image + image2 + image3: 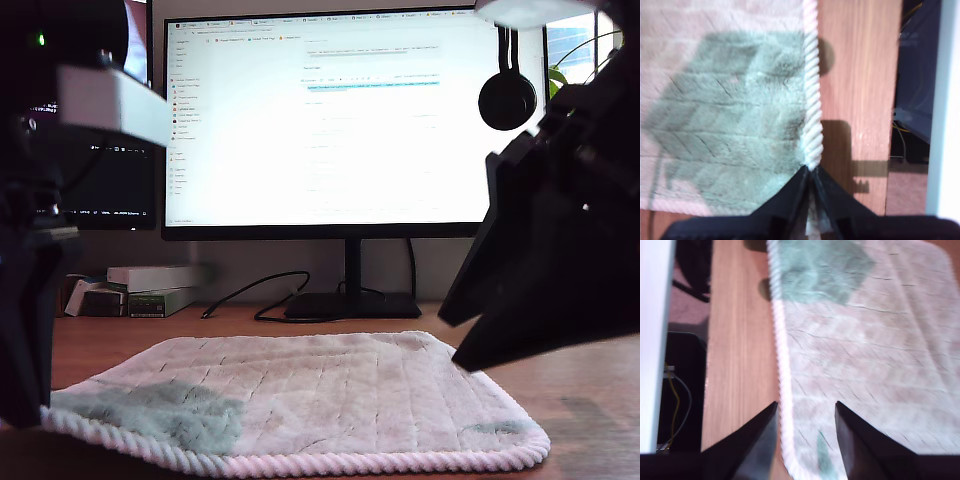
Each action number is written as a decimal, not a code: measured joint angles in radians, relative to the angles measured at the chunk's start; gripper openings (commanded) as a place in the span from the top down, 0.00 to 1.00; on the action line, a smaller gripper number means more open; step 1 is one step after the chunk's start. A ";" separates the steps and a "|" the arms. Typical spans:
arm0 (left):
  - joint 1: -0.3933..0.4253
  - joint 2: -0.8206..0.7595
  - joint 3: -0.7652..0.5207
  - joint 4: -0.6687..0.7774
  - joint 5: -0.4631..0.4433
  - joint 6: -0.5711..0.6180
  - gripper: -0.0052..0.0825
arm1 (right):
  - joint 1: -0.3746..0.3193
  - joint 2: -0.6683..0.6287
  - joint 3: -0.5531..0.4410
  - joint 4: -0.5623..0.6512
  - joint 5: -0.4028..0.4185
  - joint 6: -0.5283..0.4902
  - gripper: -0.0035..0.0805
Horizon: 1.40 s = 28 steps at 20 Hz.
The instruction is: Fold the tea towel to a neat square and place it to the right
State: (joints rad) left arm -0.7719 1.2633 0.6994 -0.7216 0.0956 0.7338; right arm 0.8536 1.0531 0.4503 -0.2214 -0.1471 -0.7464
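The tea towel [310,390] lies spread flat on the wooden desk, pale and fluffy with a thick corded hem [812,100]. At the exterior view's left, my first gripper [811,172] is shut on the hem at the towel's near corner; its dark arm [25,330] stands over that corner. My second gripper [806,407] is open, its fingers straddling the hem [781,365] near another corner, one finger over the cloth and one over the bare wood. Its arm [550,270] hangs above the towel's side at the exterior view's right.
A large lit monitor [350,120] stands behind the towel on a black foot [352,303], with headphones [507,95] hung on its upper corner. Boxes [150,290] and a black cable [260,295] lie at the back. The desk edge [710,365] runs close beside the hem.
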 measured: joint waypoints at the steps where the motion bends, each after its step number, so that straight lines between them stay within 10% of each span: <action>1: -0.005 -0.007 0.000 0.000 0.000 0.000 0.97 | 0.007 0.017 0.000 0.020 0.000 0.000 0.57; 10: -0.013 -0.087 0.024 0.034 0.055 -0.025 0.97 | 0.114 0.180 0.000 0.312 -0.024 0.183 0.57; 28: -0.013 -0.087 0.028 0.090 0.105 -0.103 0.97 | 0.189 0.412 0.180 0.421 0.000 0.423 0.56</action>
State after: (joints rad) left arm -0.7849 1.1767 0.7273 -0.6312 0.2008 0.6304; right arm 1.0424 1.4647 0.6300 0.1997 -0.1471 -0.3233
